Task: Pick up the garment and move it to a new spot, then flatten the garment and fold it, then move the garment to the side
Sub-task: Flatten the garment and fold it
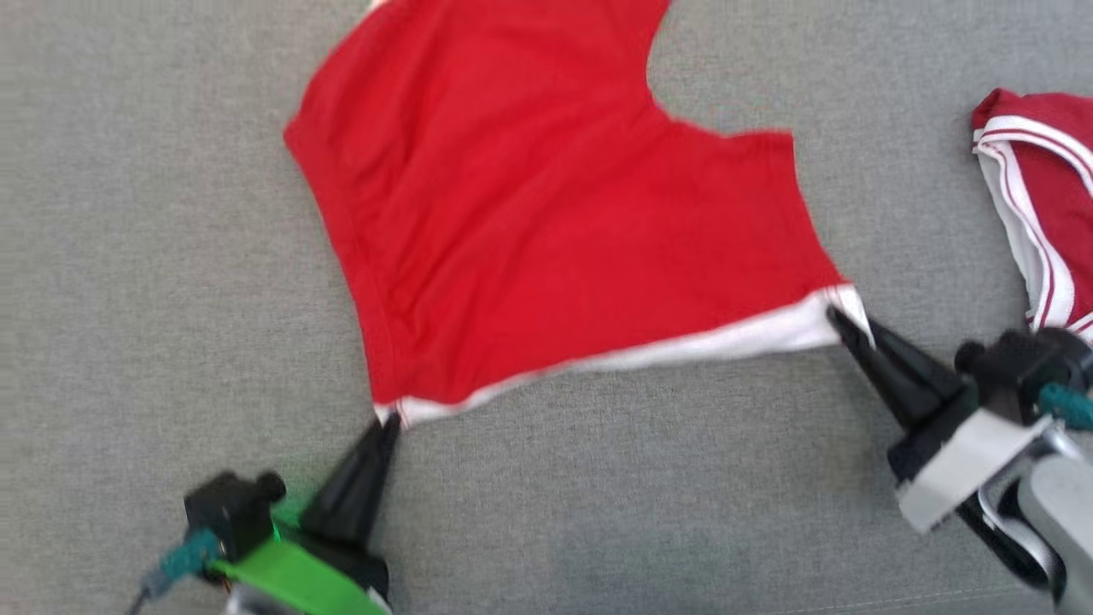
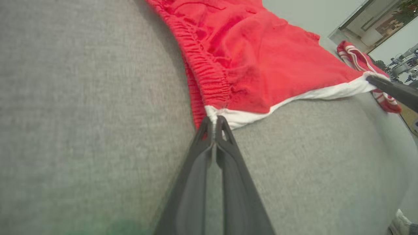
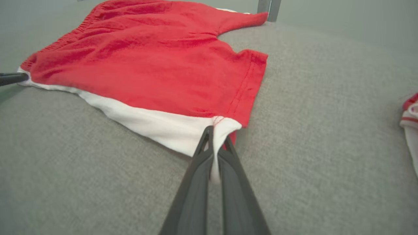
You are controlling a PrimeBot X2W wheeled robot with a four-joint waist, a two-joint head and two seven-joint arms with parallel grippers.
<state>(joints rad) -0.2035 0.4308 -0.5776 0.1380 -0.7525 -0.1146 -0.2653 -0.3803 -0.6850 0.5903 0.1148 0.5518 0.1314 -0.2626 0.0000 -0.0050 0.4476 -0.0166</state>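
While flat, garment (image 1: 546, 213) at left claw (image 1: 390, 421)

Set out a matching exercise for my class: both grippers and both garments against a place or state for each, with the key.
Column one:
1 left gripper
2 right gripper
3 red shorts
4 striped garment

Column two:
A lying apart at the head view's right edge
B shut on the shorts' corner by the elastic waistband
C spread on the grey surface
D shut on the shorts' corner by the leg hem

Pairs: 1-B; 2-D; 3-C; 4-A
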